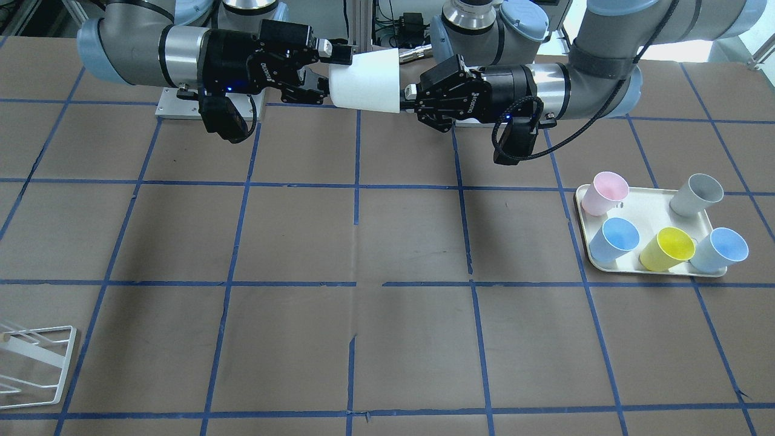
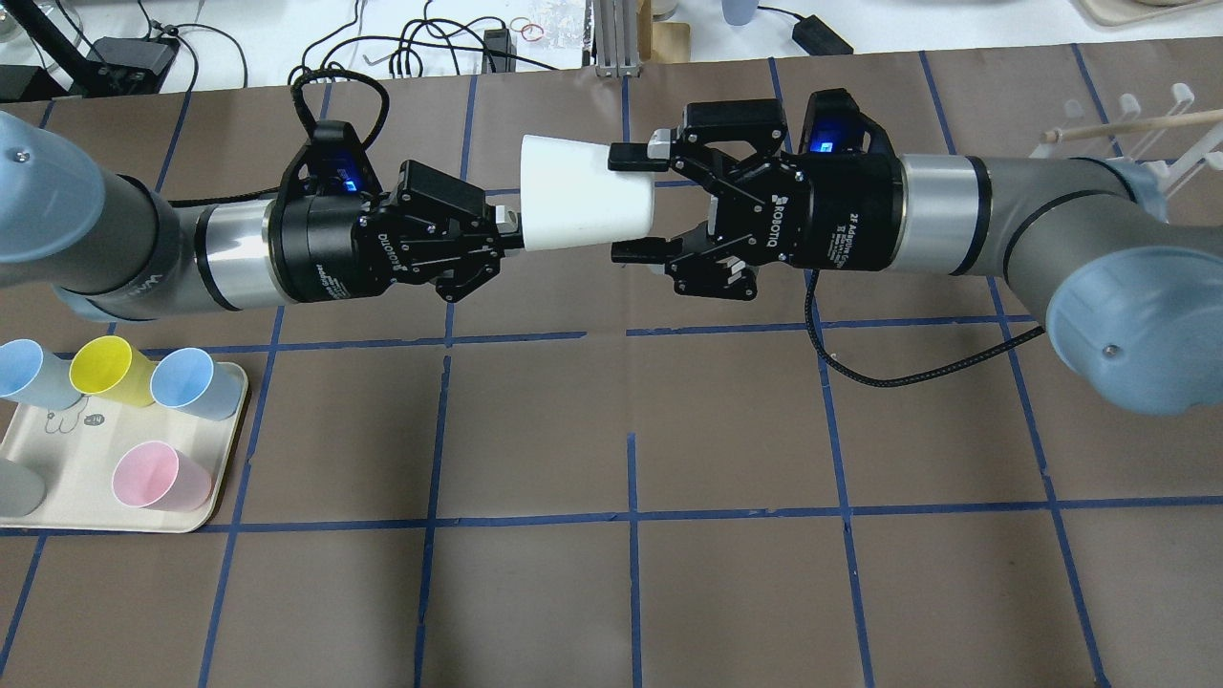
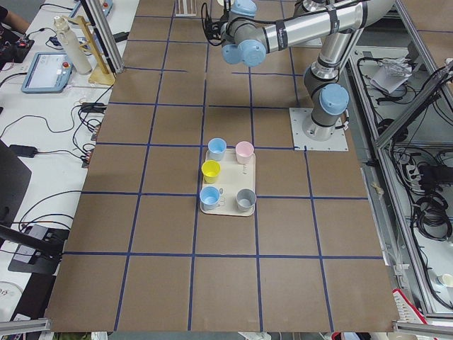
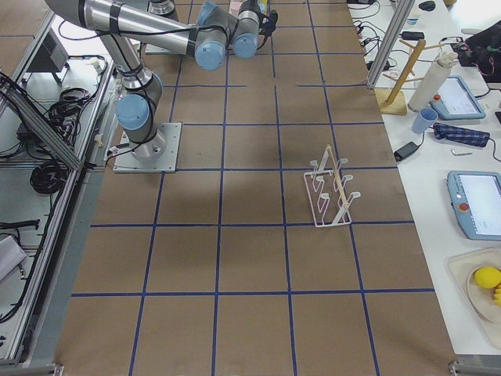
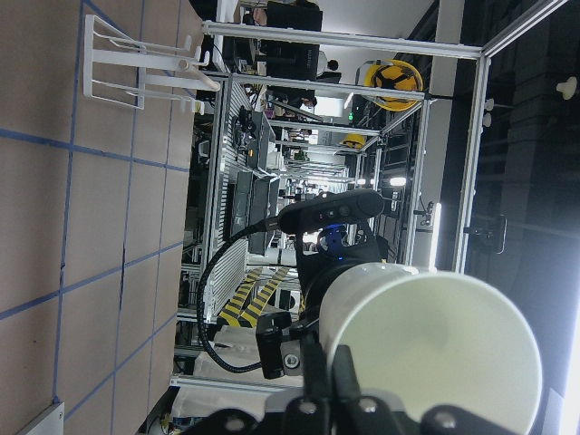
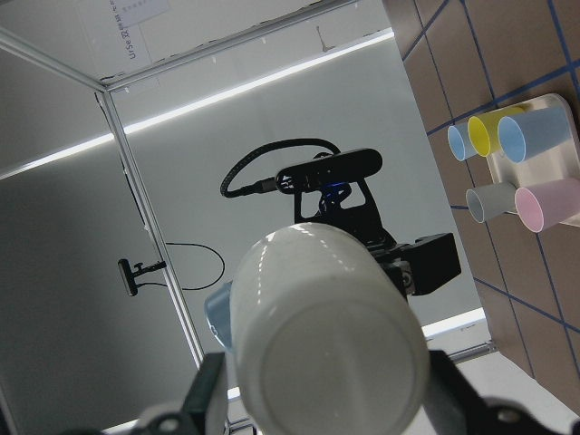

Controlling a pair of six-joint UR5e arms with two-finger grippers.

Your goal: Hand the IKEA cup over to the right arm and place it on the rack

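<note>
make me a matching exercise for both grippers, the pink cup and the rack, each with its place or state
1 left gripper
2 right gripper
3 pink cup
4 rack

a open, astride the IKEA cup's base end
b standing on the tray
c shut on the IKEA cup's rim
d on the table, on the robot's right

Pairs: 1-c, 2-a, 3-b, 4-d

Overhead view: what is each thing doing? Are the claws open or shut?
Cup: in the air, on its side, held by its rim.
Left gripper: shut on the cup.
Right gripper: open, fingers either side of the cup's base.
Coloured cups: five, upright and empty on the tray.
Rack: standing, no cup on it.
</note>
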